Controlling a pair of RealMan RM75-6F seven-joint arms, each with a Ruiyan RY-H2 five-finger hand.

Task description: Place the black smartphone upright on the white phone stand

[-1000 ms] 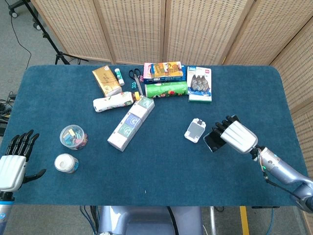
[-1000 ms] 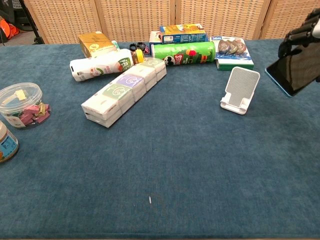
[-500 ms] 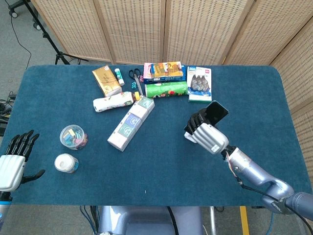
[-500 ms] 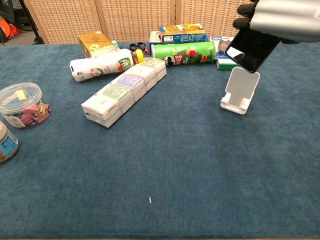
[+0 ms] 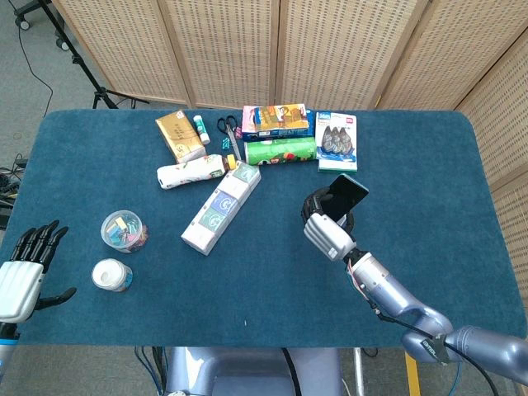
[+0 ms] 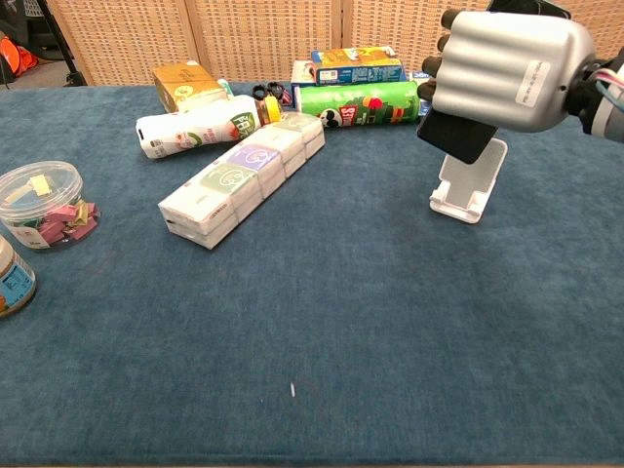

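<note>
Above the blue worktop (image 6: 322, 322), the robot's right hand (image 6: 507, 70) grips the black phone (image 5: 346, 195) just over the white stand (image 6: 466, 183), the phone's long axis tilted, its lower end hanging close in front of the stand's backrest. The stand lies directly below this hand. The left hand (image 5: 23, 272), fingers spread and holding nothing, hangs well apart above the worktop's near left edge.

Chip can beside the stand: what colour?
Green chip can, clearest in the chest view.
</note>
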